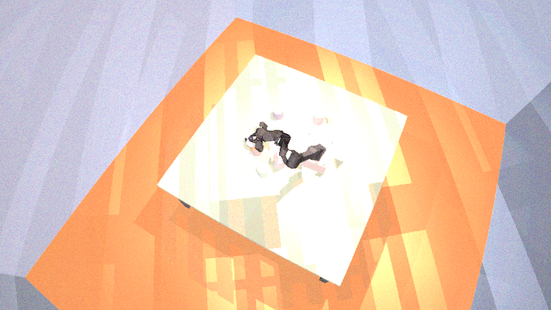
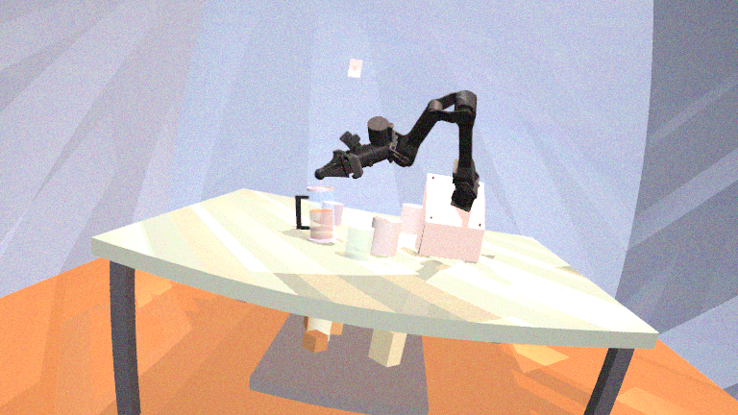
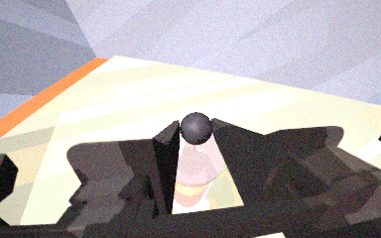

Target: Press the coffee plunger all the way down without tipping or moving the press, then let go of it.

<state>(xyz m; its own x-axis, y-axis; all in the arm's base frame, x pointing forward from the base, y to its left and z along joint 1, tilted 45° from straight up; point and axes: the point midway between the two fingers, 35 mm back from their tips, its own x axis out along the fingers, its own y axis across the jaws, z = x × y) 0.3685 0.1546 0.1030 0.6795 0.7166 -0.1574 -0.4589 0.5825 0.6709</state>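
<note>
Gripper (image 3: 195, 130) is clenched on the plunger knob (image 3: 196, 127): in the wrist view the dark ball sits between the 2 finger tips, touching both.

Below the knob, same view, the coffee press (image 3: 194, 174) shows as a pale pink cylinder with an orange band, seen from above through the gap between the fingers. Handle not visible here.

Exterior view gives what the wrist view lacks: the coffee press (image 2: 320, 214) stands upright on the table (image 2: 228, 257), its black handle (image 2: 301, 211) facing left, away from the arm's base. The gripper (image 2: 322, 173) sits just above the press lid, arm (image 2: 430, 122) reaching out and down from the white box (image 2: 453, 220). 3 pale cups stand between the press and the box.

Top view: arm (image 1: 284, 148) near the table's middle; press mostly hidden under the gripper; fingers too small to judge.
</note>
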